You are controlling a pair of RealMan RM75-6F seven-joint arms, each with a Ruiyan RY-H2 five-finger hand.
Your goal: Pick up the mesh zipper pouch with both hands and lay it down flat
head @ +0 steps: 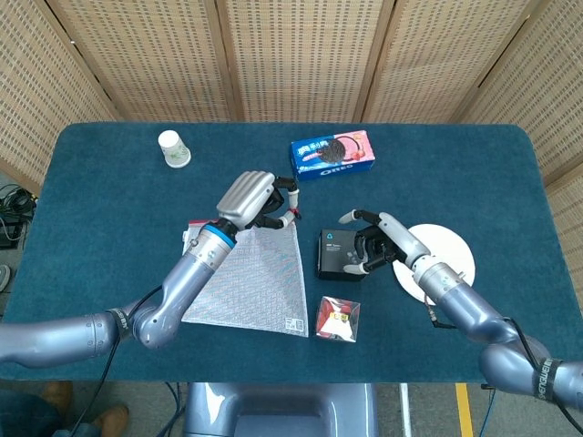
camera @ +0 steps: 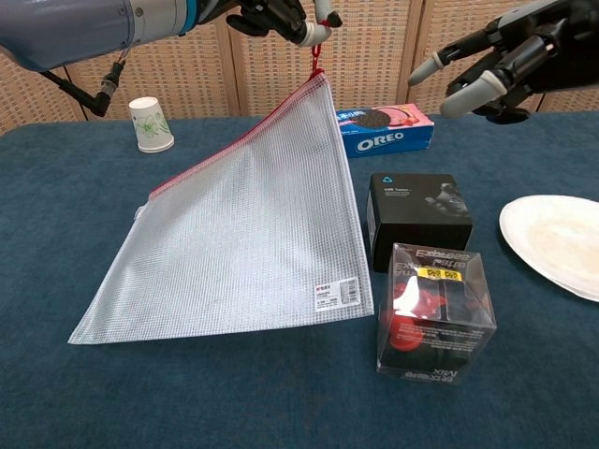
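The mesh zipper pouch is clear with a red zipper edge. It hangs tilted from its top right corner, with its lower edge still on the blue table. My left hand pinches that corner by the red zipper pull and holds it high. My right hand is raised above the black box, fingers spread and holding nothing, a short way right of the pouch's lifted corner.
A black box and a clear box with a red item stand right of the pouch. An Oreo box lies behind it, a white plate at the right, a paper cup at the back left.
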